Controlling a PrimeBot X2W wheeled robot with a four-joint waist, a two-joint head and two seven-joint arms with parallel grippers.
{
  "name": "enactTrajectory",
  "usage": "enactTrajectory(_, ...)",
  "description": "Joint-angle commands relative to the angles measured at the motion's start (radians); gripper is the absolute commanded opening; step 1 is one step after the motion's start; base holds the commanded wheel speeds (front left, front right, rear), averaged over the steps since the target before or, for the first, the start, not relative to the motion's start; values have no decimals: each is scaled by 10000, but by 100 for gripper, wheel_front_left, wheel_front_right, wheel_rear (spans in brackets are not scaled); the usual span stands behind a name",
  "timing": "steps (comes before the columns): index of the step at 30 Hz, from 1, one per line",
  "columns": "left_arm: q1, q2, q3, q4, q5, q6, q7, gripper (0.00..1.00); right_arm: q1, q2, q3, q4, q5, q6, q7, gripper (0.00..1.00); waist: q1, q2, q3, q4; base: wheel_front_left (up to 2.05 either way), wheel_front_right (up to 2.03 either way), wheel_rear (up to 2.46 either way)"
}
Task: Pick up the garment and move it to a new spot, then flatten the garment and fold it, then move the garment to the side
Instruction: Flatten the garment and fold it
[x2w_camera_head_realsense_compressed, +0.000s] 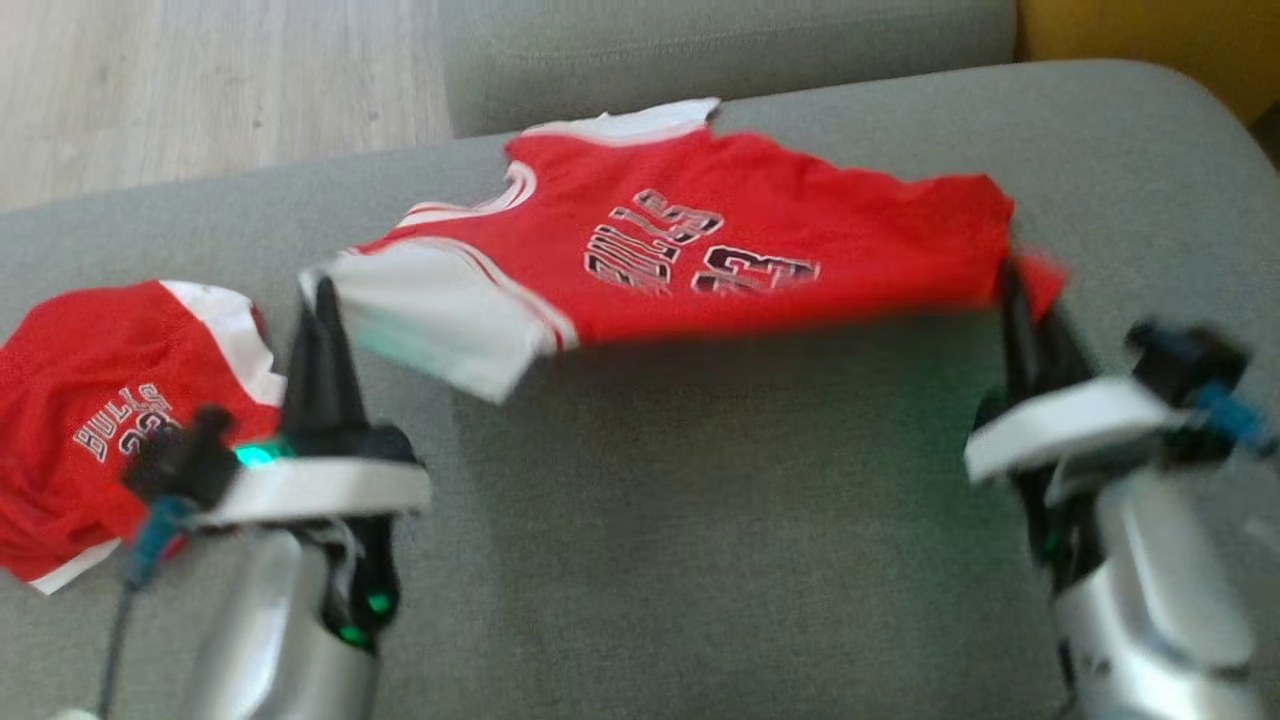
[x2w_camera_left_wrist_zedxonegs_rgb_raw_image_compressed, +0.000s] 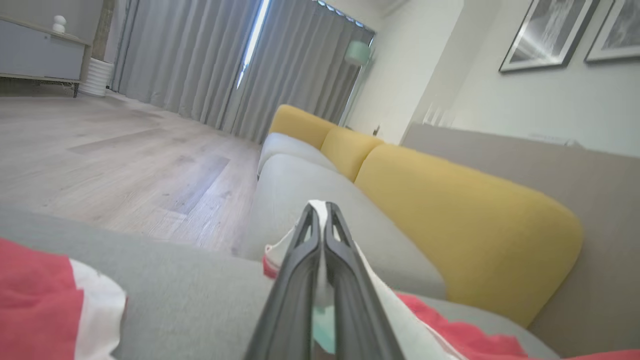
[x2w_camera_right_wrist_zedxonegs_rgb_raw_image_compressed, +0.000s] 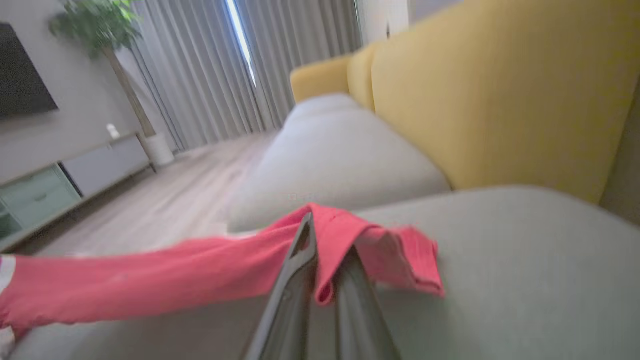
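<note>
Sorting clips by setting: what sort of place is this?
Probably a home living room: a grey sofa with yellow back cushions, long grey curtains, and framed pictures.

Noted on the red jersey stretched before me: "BULLS" above "23", dark letters edged white. On the second red jersey at my left: "BULLS"; number beneath it too blurred.
</note>
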Motion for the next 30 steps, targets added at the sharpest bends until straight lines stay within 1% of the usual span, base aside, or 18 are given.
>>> enactTrajectory(1, -762, 184, 522, -640, -237, -11, 69, 0, -774, -32, 135, -820, -57, -7, -6, 0, 0, 0, -137, -2, 0, 0, 0)
enactTrajectory(3, -1004, 218, 705, -1101, -537, -21, 281, 0, -1104, -117, 139, -1536, -141, -7, 166, 0, 0, 0, -264, 19, 0, 0, 0)
enactTrajectory(5, -1268, 249, 835, -1626, -798, -21, 518, 0, -1440, -368, 168, -2124, -132, -7, 296, 0, 0, 0, -375, 51, 0, 0, 0)
enactTrajectory(7, -1532, 362, 792, -2205, -937, -98, 797, 0, -1740, -643, 188, -2589, -90, -7, 412, 0, 0, 0, -496, 81, 0, 0, 0)
enactTrajectory(10, -1845, 339, 924, -3101, -1312, -4, 1111, 0, -2081, -1017, 197, -3127, 25, -7, 564, 0, 0, 0, -687, 111, 0, 0, 0)
enactTrajectory(13, -2049, 274, 1083, -4171, -1700, 246, 1326, 0, -2229, -1287, 252, -3661, 138, -7, 759, 0, 0, 0, -794, 92, 0, 0, 0)
enactTrajectory(16, -2164, 204, 1220, -5321, -2102, 588, 1502, 0, -2201, -1419, 226, -4290, 238, -7, 1025, 0, 0, 0, -797, 52, 0, 0, 0)
enactTrajectory(21, -2582, 136, 1381, -6815, -2677, 1274, 1896, 0, -2117, -1343, -83, -5334, 344, -7, 1681, 0, 0, 0, -415, 5, 0, 0, 0)
enactTrajectory(23, -2854, 288, 1343, -6926, -2569, 1440, 2199, 0, -2214, -1317, -171, -5523, 269, -7, 2004, 0, 0, 0, -139, -4, 0, 0, 0)
enactTrajectory(25, -3288, 605, 1324, -6667, -2207, 1701, 2579, 0, -2538, -1350, -157, -5509, 170, -7, 2323, 0, 0, 0, 346, -18, 0, 0, 0)
enactTrajectory(26, -3630, 764, 1286, -6451, -2076, 1749, 2760, 0, -2813, -1345, -127, -5398, 192, -7, 2460, 0, 0, 0, 647, -25, 0, 0, 0)
enactTrajectory(28, -4492, 1003, 1224, -5829, -1952, 1750, 3034, 0, -3558, -1587, 64, -4952, 39, -7, 2610, 0, 0, 0, 1273, 2, 0, 0, 0)
enactTrajectory(30, -5480, 1012, 1287, -4823, -2227, 1717, 3255, 0, -4449, -1821, 233, -4154, -52, -7, 2644, 0, 0, 0, 1843, 103, 0, 0, 0)
